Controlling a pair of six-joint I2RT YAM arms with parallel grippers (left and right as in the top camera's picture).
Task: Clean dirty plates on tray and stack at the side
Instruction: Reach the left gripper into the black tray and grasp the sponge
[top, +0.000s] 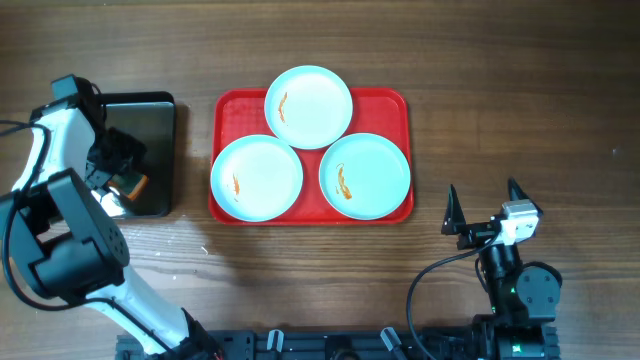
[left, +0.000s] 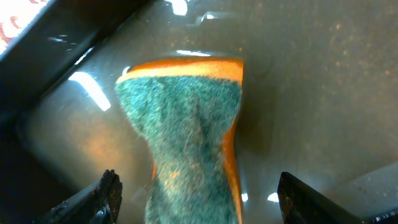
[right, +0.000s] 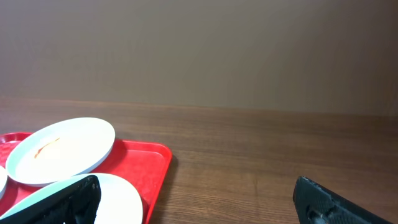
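Three pale mint-white plates lie on the red tray (top: 225, 105): a far one (top: 308, 106), a near-left one (top: 256, 177) and a near-right one (top: 365, 175), each with a small orange-red smear. My left gripper (top: 125, 180) is open inside the black pan (top: 150, 110), its fingers either side of an orange sponge with a green scrub face (left: 186, 124), not closed on it. My right gripper (top: 484, 205) is open and empty over the table to the right of the tray. The right wrist view shows the far plate (right: 59, 149) and the tray's corner (right: 155, 162).
The black shiny pan stands left of the tray and holds shallow liquid (left: 311, 93). Bare wooden table (top: 520, 110) lies to the right of the tray and behind it.
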